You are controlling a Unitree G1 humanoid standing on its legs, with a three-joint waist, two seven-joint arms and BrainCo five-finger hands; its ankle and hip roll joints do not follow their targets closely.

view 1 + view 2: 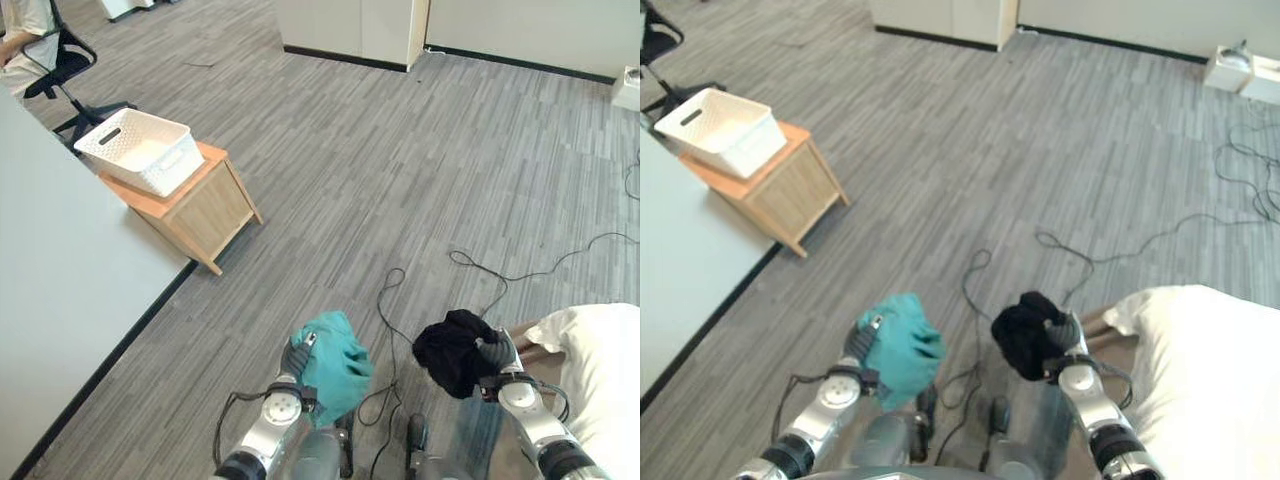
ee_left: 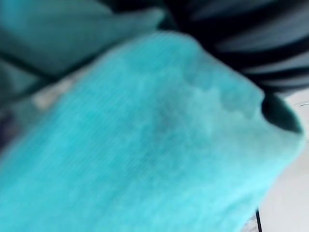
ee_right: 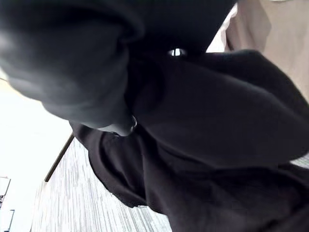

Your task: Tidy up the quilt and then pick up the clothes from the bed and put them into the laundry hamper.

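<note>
Garments: two, both held above the floor. Left robot hand grips one teal garment; right robot hand grips one black garment. One white hamper sits on one wooden cabinet, well apart.

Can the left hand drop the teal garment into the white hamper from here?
Probably not yet. The left hand holds the teal garment close to the body, while the white hamper sits on the wooden cabinet well ahead across open floor. Nothing blocks the way.
</note>
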